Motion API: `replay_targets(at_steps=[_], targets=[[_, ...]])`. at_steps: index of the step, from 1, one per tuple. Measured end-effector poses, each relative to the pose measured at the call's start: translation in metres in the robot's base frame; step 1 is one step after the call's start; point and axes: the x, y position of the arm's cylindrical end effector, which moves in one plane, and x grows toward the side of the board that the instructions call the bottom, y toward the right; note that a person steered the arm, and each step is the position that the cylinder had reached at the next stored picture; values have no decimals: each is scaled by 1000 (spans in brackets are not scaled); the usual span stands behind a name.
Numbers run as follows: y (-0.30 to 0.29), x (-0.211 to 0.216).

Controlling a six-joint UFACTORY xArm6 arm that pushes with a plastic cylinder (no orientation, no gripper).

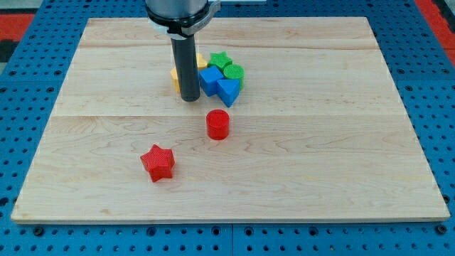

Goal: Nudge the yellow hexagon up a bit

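Note:
My tip (190, 98) rests on the board just left of a tight cluster of blocks near the view's top centre. A yellow block (175, 78) peeks out behind the rod on its left, and another bit of yellow (201, 61) shows on its right; their shapes are mostly hidden by the rod. The cluster also holds a blue cube (210, 78), a blue triangle (228, 92), a green star (220, 60) and a green cylinder (234, 73).
A red cylinder (217, 124) stands below the cluster. A red star (158, 162) lies lower left of it. The wooden board (341, 142) sits on a blue perforated table.

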Motion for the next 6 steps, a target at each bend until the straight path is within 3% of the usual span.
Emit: replay_targets(at_steps=[4,6], targets=[[-47,-16],[-39,-19]])
